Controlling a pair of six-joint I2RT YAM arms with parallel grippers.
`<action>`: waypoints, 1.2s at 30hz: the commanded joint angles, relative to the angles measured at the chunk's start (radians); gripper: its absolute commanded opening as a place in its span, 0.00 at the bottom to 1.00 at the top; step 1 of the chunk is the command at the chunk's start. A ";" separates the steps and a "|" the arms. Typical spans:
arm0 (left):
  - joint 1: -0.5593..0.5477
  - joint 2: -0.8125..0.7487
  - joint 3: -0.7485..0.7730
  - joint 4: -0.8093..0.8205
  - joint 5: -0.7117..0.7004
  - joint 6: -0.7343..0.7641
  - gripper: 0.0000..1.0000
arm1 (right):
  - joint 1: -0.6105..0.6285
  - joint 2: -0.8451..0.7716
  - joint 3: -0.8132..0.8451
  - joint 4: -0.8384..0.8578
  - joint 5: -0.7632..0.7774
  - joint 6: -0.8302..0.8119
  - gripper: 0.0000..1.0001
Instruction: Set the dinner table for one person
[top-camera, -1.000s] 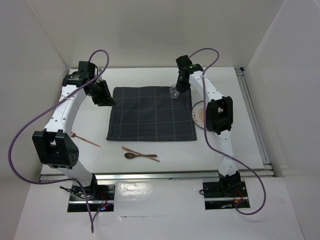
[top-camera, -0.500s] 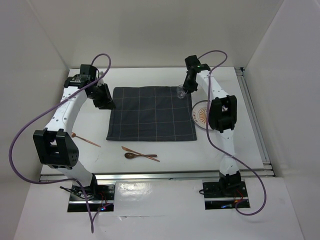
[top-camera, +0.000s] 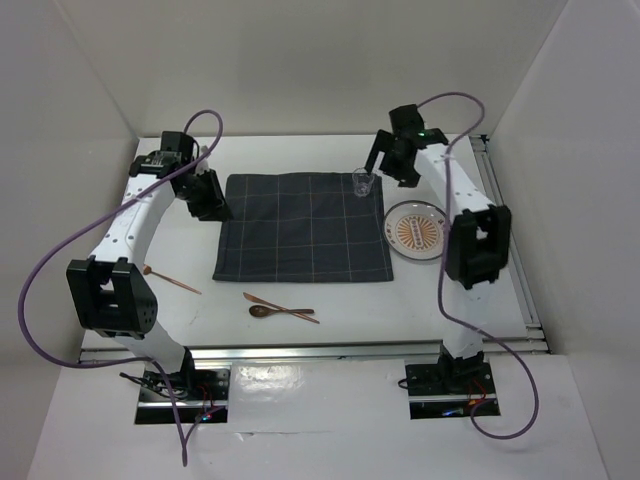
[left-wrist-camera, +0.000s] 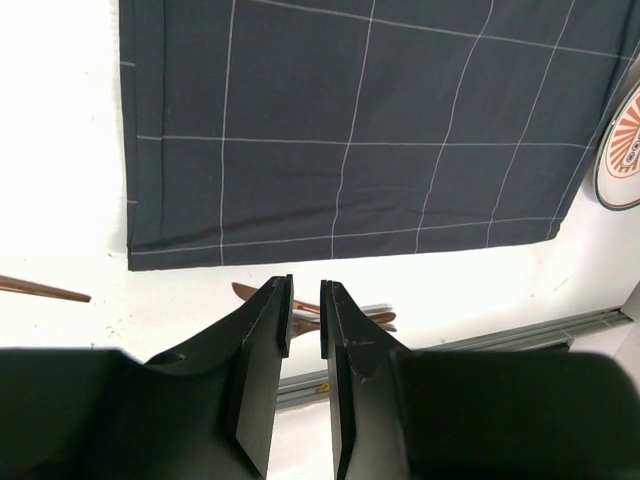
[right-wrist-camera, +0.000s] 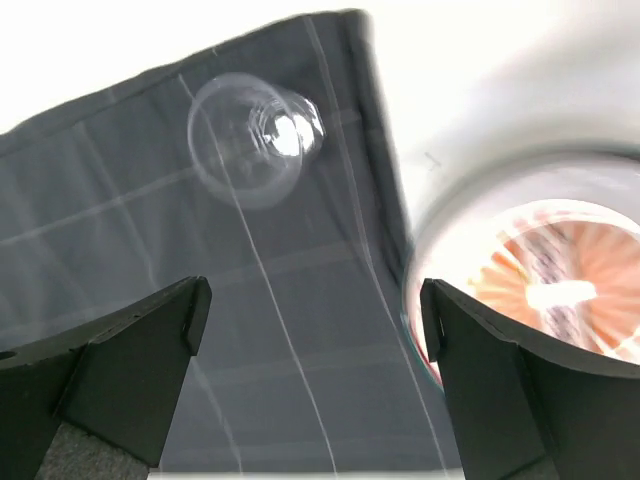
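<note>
Above the far right corner of the checked cloth (top-camera: 300, 230), the right gripper (right-wrist-camera: 315, 300) hangs with its jaws spread wide, holding nothing. Just beneath it a clear glass (right-wrist-camera: 255, 135) stands upright on that corner, the usual spot for a drink. The patterned plate (top-camera: 415, 231) lies off the cloth, just beside its right edge, on the white table (top-camera: 480, 290) that carries everything. By the cloth's far left corner the left gripper (left-wrist-camera: 305, 300) is pinched almost together on nothing. A wooden spoon (top-camera: 262, 312) and knife (top-camera: 285, 305) lie before the near edge, probably awaiting placement.
</note>
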 joint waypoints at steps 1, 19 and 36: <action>-0.003 -0.045 -0.005 0.018 0.014 0.008 0.35 | -0.072 -0.335 -0.186 0.119 0.041 0.040 0.99; -0.003 -0.106 -0.030 0.057 -0.009 -0.011 0.42 | -0.485 -0.849 -1.397 0.755 -0.472 0.344 0.84; -0.003 -0.086 -0.001 0.047 0.000 -0.020 0.42 | -0.485 -0.566 -1.469 1.047 -0.402 0.520 0.43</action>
